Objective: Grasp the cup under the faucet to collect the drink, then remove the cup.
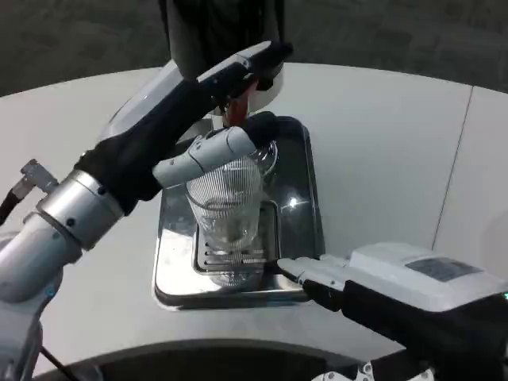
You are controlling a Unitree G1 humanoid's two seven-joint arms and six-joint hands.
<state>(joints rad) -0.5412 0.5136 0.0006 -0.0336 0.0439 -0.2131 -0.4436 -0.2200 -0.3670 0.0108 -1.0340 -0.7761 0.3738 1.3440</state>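
A clear ribbed cup (226, 208) stands upright on the slotted grate of the steel drip tray (305, 208), below the dark dispenser (218, 32) and its red-tipped faucet (236, 109). My left hand (208, 111) reaches in from the left, its white and black fingers (214, 155) above the cup, not holding it; the upper fingers lie up by the faucet lever. I cannot tell whether there is any drink in the cup. My right hand (381, 278) hangs over the tray's front right corner, fingertips (298, 268) in the air above its rim, holding nothing.
The white round table (381, 143) spreads to the right and behind the tray, with a seam running down its right side. The dispenser body stands at the back centre. My left forearm (63, 214) crosses the left half of the table.
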